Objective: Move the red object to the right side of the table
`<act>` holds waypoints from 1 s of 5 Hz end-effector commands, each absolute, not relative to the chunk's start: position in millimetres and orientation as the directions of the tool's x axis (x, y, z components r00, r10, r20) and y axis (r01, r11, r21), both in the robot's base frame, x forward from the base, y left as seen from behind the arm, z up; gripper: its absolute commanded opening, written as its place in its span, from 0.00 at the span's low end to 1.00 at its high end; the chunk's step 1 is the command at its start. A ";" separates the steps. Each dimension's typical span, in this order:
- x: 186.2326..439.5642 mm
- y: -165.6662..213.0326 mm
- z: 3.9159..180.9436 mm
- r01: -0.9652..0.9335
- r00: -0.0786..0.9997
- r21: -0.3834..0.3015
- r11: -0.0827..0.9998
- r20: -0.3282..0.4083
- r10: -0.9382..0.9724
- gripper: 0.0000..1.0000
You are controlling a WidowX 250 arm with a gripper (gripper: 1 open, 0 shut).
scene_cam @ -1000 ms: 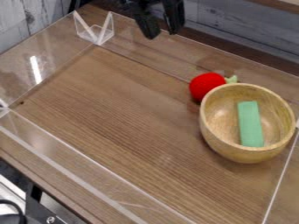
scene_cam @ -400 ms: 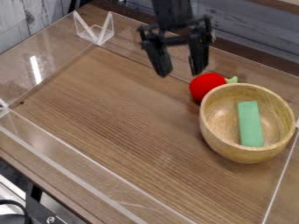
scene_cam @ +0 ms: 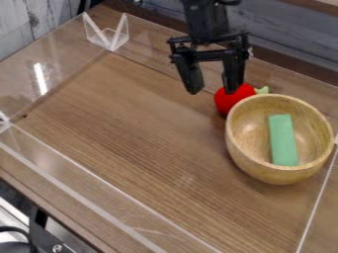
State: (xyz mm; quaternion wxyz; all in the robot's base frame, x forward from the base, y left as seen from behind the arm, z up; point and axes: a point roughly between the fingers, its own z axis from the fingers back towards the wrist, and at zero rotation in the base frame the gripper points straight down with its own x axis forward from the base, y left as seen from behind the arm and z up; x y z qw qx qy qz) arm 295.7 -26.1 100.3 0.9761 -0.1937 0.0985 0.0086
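A: Red object (scene_cam: 236, 97)?
B: Small round red toy fruit, bit of green leaf at its right end. Sits on the tabletop (scene_cam: 132, 138), right half, toward the far side. Touching or just beside the far-left rim of the wooden bowl (scene_cam: 246, 153), can't tell which.

A: Held?
B: No, it rests on the wood. Gripper (scene_cam: 212, 75) is just above it and slightly to the left, pointing steeply down. Jaws spread wide, nothing between them. One dark fingertip (scene_cam: 192, 83) hangs left of the fruit, the other overlaps the fruit's top from this angle. Whether that one actually touches, can't tell.

A: Bowl contents?
B: Green rectangular block (scene_cam: 282, 139), lying inside the bowl, long side running far to near, a bit right of the middle. Bowl is light wood, round, near the right edge of the tabletop.

A: Anything else?
B: Clear acrylic walls (scene_cam: 53, 74) border the brown wood-grain surface. A small clear angled piece (scene_cam: 106, 33) stands at the far-left corner. Left and near parts of the tabletop carry only glare. Dark arm (scene_cam: 203, 18) comes down from the top edge to the gripper.
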 end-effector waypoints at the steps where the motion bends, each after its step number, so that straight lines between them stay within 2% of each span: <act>1: 305.3 -34.3 108.7 -0.045 0.990 -0.371 0.927 -0.141 -0.008 1.00; 2: 307.8 -38.1 102.8 -0.081 0.988 -0.369 0.926 -0.149 0.027 1.00; 3: 304.9 -38.5 95.3 -0.081 0.988 -0.368 0.926 -0.152 0.026 0.00; 4: 297.6 -43.4 97.4 -0.050 0.990 -0.366 0.929 -0.138 -0.001 0.00; 5: 275.8 -74.0 98.3 0.026 0.988 -0.356 0.934 -0.133 -0.078 0.00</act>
